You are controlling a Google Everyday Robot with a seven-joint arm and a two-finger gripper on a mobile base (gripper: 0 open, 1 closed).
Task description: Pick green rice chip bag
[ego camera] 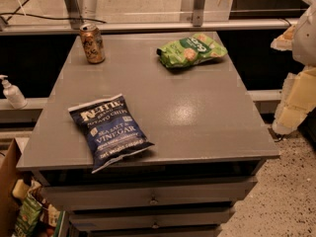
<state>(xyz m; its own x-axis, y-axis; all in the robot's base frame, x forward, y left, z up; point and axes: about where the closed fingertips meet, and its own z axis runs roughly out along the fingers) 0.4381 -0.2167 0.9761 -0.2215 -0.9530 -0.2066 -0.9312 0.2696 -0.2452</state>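
The green rice chip bag (191, 50) lies flat at the far right of the grey table top (197, 112). It is small, crinkly and light green, with white lettering and pale round chips pictured on it. My gripper (292, 105) is at the right edge of the view, past the table's right side. It is to the right of the green bag, nearer to me, and well apart from it. It holds nothing that I can see.
A larger dark blue Kettle chips bag (110, 131) lies at the front left of the table. A brown drink can (92, 43) stands at the far left corner. Drawers (153, 196) are under the top. A pump bottle (12, 92) stands on a ledge at the left.
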